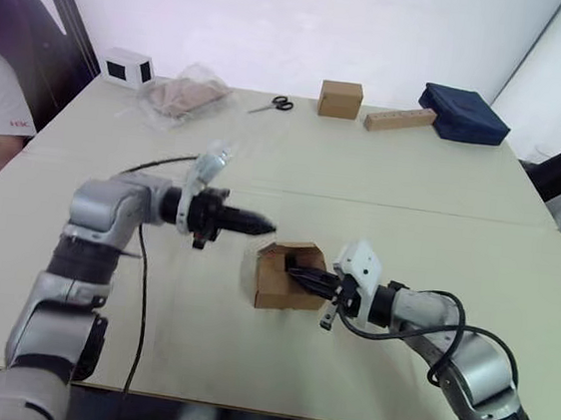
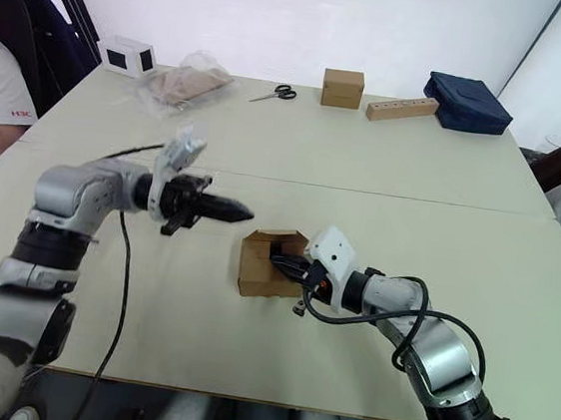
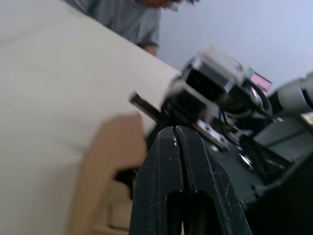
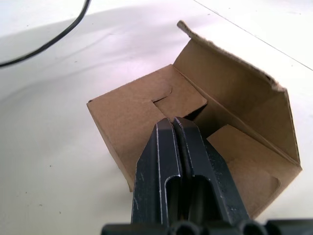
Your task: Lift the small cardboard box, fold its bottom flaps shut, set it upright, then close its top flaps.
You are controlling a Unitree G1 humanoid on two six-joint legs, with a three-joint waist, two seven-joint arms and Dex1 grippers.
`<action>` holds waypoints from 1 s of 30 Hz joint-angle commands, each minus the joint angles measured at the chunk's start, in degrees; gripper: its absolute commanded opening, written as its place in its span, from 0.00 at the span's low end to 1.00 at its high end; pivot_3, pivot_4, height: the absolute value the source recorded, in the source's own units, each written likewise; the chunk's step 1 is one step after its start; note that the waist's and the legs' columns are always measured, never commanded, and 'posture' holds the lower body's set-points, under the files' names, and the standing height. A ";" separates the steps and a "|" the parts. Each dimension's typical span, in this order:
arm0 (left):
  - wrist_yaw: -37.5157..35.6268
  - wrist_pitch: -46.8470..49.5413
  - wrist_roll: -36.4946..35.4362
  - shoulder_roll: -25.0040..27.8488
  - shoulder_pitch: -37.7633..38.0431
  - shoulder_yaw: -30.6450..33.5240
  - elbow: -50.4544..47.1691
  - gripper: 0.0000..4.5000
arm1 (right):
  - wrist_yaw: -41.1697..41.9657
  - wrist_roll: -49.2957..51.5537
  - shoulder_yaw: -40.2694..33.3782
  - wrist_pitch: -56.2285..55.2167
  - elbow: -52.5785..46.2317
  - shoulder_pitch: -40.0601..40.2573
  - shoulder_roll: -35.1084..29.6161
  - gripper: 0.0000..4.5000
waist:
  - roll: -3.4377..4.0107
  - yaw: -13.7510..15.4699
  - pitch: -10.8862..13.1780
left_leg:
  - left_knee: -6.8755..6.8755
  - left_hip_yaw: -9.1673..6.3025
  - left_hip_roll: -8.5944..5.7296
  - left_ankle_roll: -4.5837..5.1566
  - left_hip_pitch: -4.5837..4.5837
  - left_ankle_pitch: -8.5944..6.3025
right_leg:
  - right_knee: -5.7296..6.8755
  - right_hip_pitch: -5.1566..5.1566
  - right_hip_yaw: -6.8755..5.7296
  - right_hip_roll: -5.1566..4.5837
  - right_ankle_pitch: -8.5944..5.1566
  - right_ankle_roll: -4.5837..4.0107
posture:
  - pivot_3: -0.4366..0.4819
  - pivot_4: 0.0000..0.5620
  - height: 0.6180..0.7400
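One small cardboard box (image 1: 283, 279) (brown, flaps loose), right claw (image 4: 173, 128) pinched inside, left claw (image 1: 267, 227) pinched, beside it.

Small cardboard box (image 4: 142, 110): plain brown corrugated card, matt, faces smooth; flap edges raw and slightly ragged, fibrous.

Right gripper (image 4: 173, 122): black plastic fingers, semi-matt with fine pale speckling, pressed together.

Left gripper (image 3: 175, 132): the same black plastic, dusty sheen, fingers closed flush.

Table (image 1: 413, 194): pale cream top, smooth, low sheen, one seam across.

Cable (image 1: 141, 296): black, rubbery, slightly glossy.

Cardboard cube (image 1: 340, 99): brown card, matt, clean-edged.

Tan block (image 1: 398, 119): looks like bare wood, matt.

Bag (image 1: 463, 114): navy cloth, soft, matt.

Wrapper (image 1: 182, 94): clear crinkled plastic film, glossy.

Scissors (image 1: 272, 104): shiny metal blades, dark handles.
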 commanded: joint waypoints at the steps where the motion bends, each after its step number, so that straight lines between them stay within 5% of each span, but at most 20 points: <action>1: 0.93 -1.26 -0.57 1.10 2.28 -3.03 -4.84 0.01 | -0.13 0.56 -1.64 0.28 -1.85 0.34 -0.21 0.00 | 0.00 0.03 0.00 | 0.00 0.00 -0.01 0.00 0.00 0.00 | -0.01 0.00 0.00 0.00 0.00 0.00 | 0.48 0.27 1.00; 13: 3.97 -10.15 4.58 0.00 4.81 -9.23 1.00 0.01 | -0.60 1.95 -4.88 2.92 -5.54 -0.28 -1.16 0.00 | 0.00 0.19 0.00 | -0.01 0.02 -0.02 0.00 0.00 0.00 | -0.03 -0.01 0.00 0.02 -0.01 -0.02 | 0.48 0.27 1.00; 20: 4.69 -10.11 3.79 -0.10 4.71 -9.11 0.23 0.01 | -0.91 15.49 -15.47 10.01 -9.78 -8.60 -1.33 0.00 | 0.02 0.18 0.01 | -0.01 0.01 0.00 0.00 0.01 0.00 | -0.03 0.00 0.00 0.00 -0.01 -0.02 | 0.48 0.27 1.00; 30: 5.96 -9.78 3.16 -0.10 5.68 -8.74 -1.29 0.01 | 1.71 -0.14 1.57 1.71 9.19 -18.52 1.14 0.00 | 0.03 -0.08 0.02 | -0.04 0.03 0.00 0.01 0.01 0.00 | -0.04 -0.02 -0.01 0.01 -0.02 -0.03 | 0.48 0.27 1.00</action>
